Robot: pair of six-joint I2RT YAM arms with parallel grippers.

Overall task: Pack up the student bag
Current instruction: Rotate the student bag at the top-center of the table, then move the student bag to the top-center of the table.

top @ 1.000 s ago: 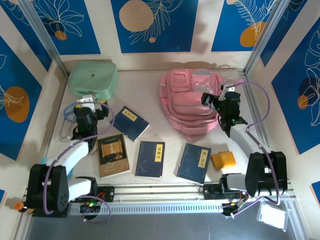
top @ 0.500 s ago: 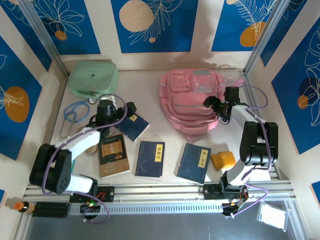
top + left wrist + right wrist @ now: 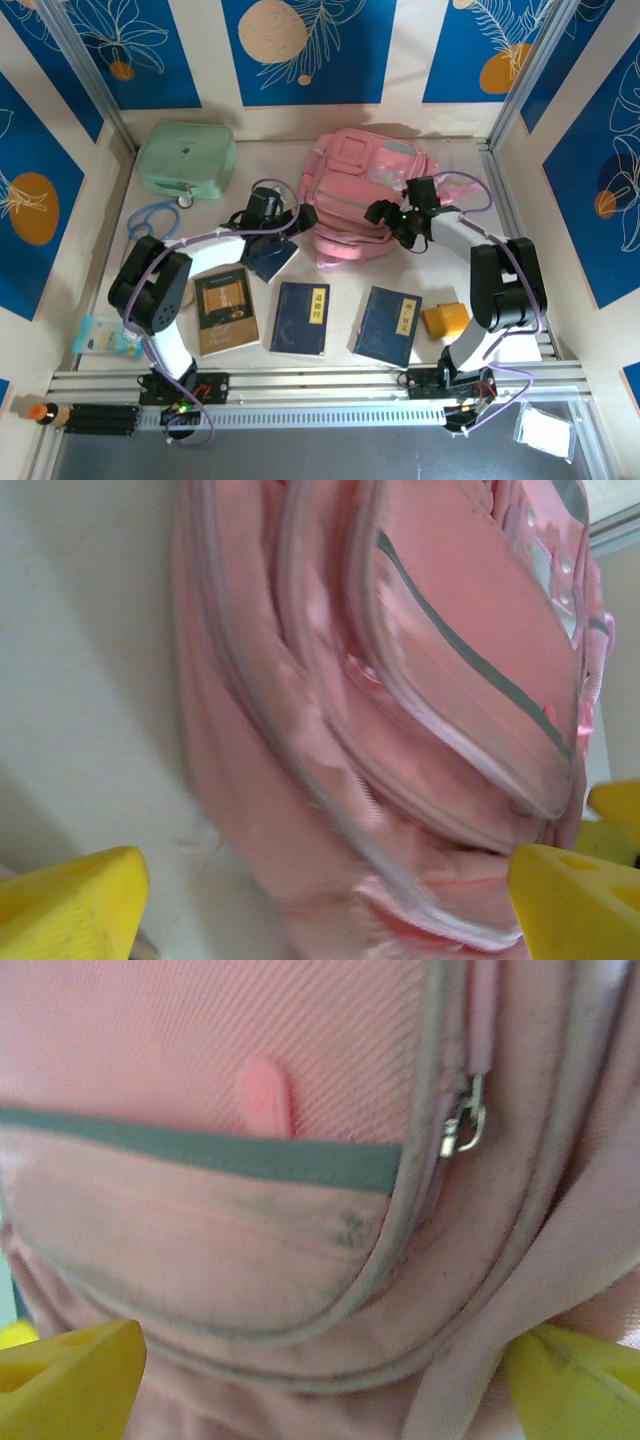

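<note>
Bag: the pink bag [image 3: 370, 190] lies flat on the table with its pockets facing up, and your two grippers are at either side of its near edge.
Progress: you have barely started. I see no pocket open and nothing going in. The zip pull [image 3: 465, 1125] sits on a closed-looking seam.
Left gripper: the left gripper [image 3: 298, 216] is at the bag's left edge. Its fingers are spread wide with the bag's hem ahead of them, and it grips nothing I can see.
Right gripper: the right gripper [image 3: 382, 212] is over the bag's front, also spread wide and pressed close to the fabric.
Left to pack: three navy books [image 3: 300, 318], a tan book [image 3: 225, 310] and an orange block [image 3: 445, 320] lie on the bag's near side, all outside it. A green case [image 3: 187, 160] lies well to the bag's left.
Writing: each book cover carries a label with characters too small to read. I find no brand on the bag.
</note>
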